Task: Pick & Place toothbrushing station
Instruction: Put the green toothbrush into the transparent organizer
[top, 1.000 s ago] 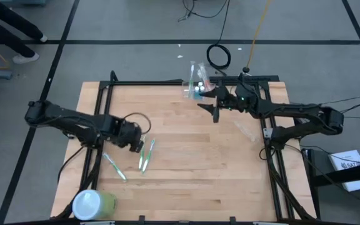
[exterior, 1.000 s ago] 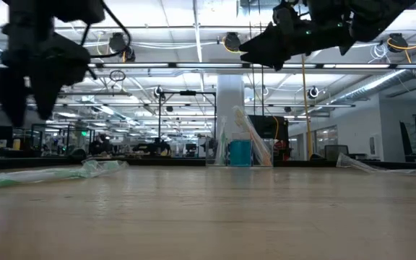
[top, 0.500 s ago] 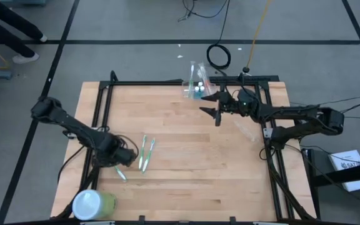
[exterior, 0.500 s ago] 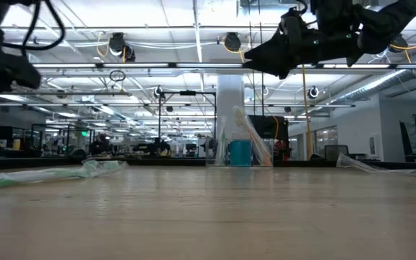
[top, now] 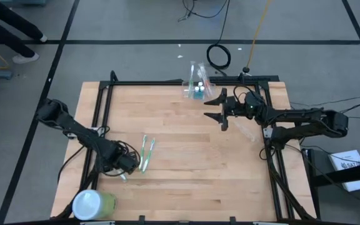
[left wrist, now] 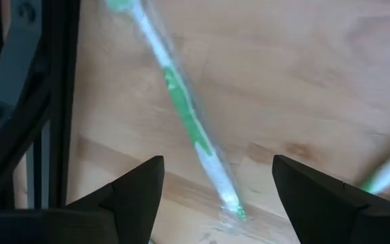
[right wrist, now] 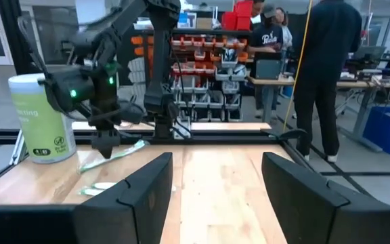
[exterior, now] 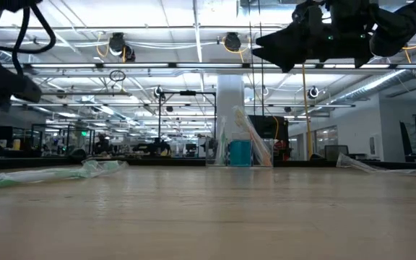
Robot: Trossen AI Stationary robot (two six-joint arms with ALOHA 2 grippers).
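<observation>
The toothbrushing station point(top: 195, 87), a small clear holder, stands at the table's far edge; in the low view point(exterior: 240, 150) slim wrapped items lean in it. Three wrapped green toothbrushes lie on the wood near the front left: two side by side point(top: 146, 154) and one point(left wrist: 188, 122) under my left gripper. My left gripper point(top: 129, 164) points down over that one, open, with its fingers point(left wrist: 141, 196) standing on either side of it and apart from it. My right gripper point(top: 212, 107) hovers open, pointing level toward the table's left, just near of the station.
A big green cylinder with a white lid point(top: 94, 204) lies at the near left corner. A black frame rail point(left wrist: 39, 102) runs along the table's left side close to my left gripper. A clear wrapper point(top: 245, 129) lies right of my right gripper. People stand beyond the table point(right wrist: 323, 74).
My left gripper has swung toward the table's near edge and come down over the leftmost toothbrush, rolling about its own axis as it went. My right gripper has drawn back slightly toward the table's right edge. The toothbrushes and the station have stayed where they were.
</observation>
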